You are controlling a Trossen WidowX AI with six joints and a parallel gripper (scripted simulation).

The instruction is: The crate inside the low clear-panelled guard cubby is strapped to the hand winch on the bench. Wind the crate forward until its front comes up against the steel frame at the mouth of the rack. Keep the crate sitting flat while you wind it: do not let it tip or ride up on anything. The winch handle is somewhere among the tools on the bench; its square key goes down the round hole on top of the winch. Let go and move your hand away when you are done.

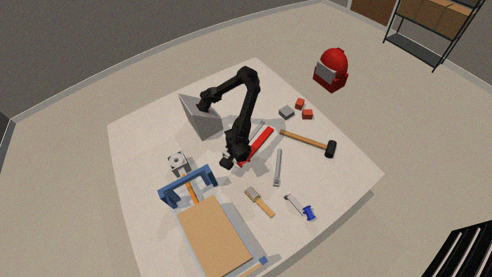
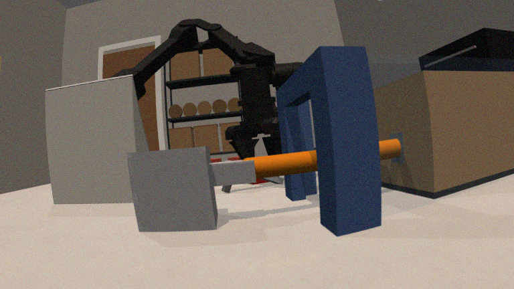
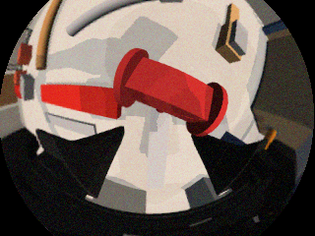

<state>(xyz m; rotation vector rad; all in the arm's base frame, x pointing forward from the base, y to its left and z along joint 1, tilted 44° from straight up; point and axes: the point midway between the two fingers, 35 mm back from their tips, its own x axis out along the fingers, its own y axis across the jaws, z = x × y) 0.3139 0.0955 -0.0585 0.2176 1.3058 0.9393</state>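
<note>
My gripper (image 2: pixel 255 156) (image 3: pixel 159 132) is open and empty, pointing down low over a red spool-shaped grip (image 3: pixel 167 90) with a pale grey arm (image 3: pixel 157 164). The grip lies just beyond the fingertips in the wrist view. In the top view the gripper hides much of it. The grey winch (image 1: pixel 176 160) (image 2: pixel 172 190) has a round hole on top and no handle in it. An orange strap (image 1: pixel 192 193) (image 2: pixel 284 161) runs from it through the blue frame (image 1: pixel 185 182) (image 2: pixel 350 138) to the brown crate (image 1: pixel 215 236) (image 2: pixel 470 119). The crate sits flat, with a gap behind the frame.
A red bar (image 1: pixel 262 138) (image 3: pixel 81 100) lies beside the grip. A wrench (image 1: pixel 278 167), a mallet (image 1: pixel 304 140), a brush (image 1: pixel 264 206) and a blue-gripped crank (image 1: pixel 308 213) lie farther off. The grey arm stand (image 1: pixel 203 121) (image 2: pixel 90 138) is near the winch.
</note>
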